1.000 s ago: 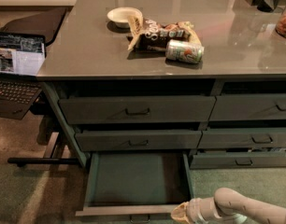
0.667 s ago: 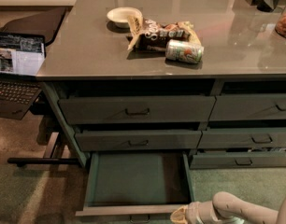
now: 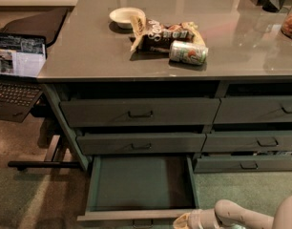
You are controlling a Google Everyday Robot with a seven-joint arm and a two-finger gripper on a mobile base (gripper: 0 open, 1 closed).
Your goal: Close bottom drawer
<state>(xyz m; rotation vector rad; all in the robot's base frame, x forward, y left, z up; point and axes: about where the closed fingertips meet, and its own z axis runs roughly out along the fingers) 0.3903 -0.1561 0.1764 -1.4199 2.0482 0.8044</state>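
Note:
The bottom drawer of the left stack is pulled far out, showing its flat green floor with nothing in it. Its low front panel runs along the bottom of the view, with the dark pull at its middle. My gripper is at the bottom right, at the right end of that front panel, on the end of a pale arm coming in from the right.
Two taller drawers sit above it, slightly ajar, with a second stack to the right. The countertop holds a white bowl, a snack bag and a can. An open laptop is on the left.
The gripper and arm have shifted slightly lower and to the left along the drawer front. The drawer stays about as far open as before.

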